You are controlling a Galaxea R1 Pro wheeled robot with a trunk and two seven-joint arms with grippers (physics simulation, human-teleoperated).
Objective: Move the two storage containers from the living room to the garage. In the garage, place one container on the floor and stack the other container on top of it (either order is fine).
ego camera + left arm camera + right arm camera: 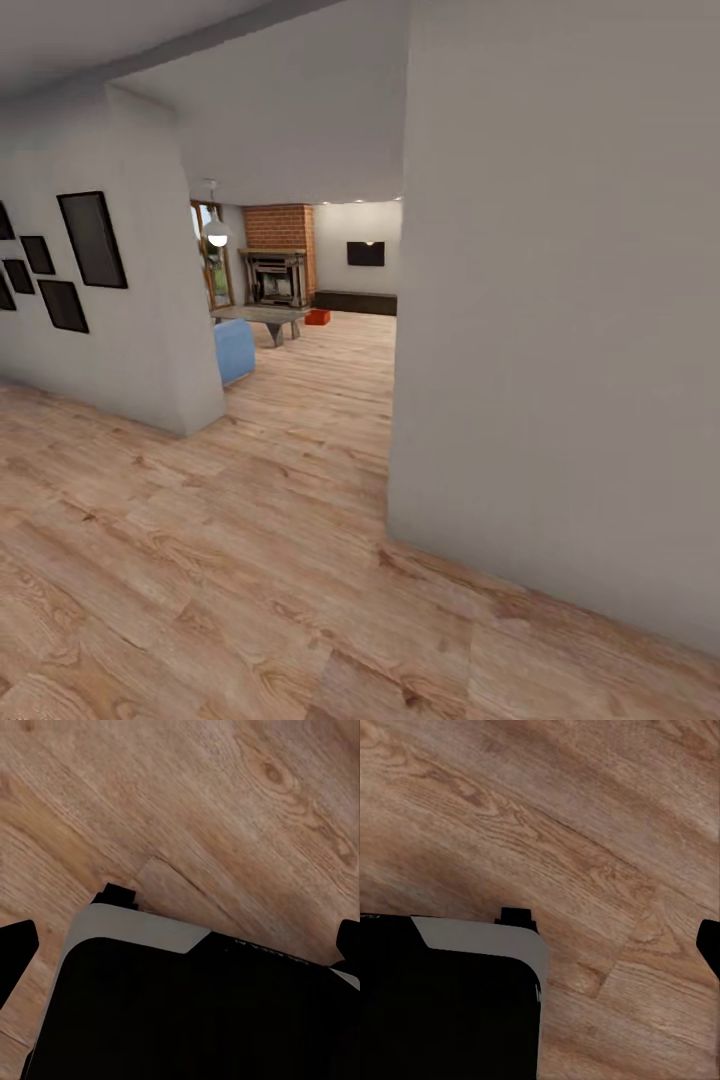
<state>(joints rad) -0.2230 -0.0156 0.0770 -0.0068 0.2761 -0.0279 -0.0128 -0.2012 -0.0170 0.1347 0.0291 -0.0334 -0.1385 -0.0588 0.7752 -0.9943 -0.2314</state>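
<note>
Head view: hallway of light wood plank floor point(200, 560), a grey wall point(560, 320) close at 3 o'clock, another wall point(140, 330) at 9 o'clock hung with dark picture frames point(92, 240). Between the two walls, an opening gives onto the living room point(300, 290), far off near 12 o'clock. Red brick fireplace point(280, 255) at its back wall, dark wall TV point(366, 253) at 3 o'clock of it, a low dark cabinet point(355, 302) beneath the TV. Glazed wooden door point(212, 262) at 9 o'clock of the fireplace, pendant lamp point(217, 236) hanging in front of it. Low grey coffee table stands before the hearth; corner of a blue sofa point(234, 350) pokes out from behind the near wall. One orange-red storage container point(317, 317) sits on the planks just beside the coffee table, at its 3 o'clock, below the fireplace; too small to tell more

Left wrist view: black and grey robot base point(187, 1005) over wood planks; dark fingertips point(16, 945) of the left pincer point(184, 949) at opposite edges of the frame, spread wide, nothing between them

Right wrist view: robot base again over planks; one dark fingertip point(710, 943) of the right pincer at the frame edge. Cannot tell how far it is spread
</note>
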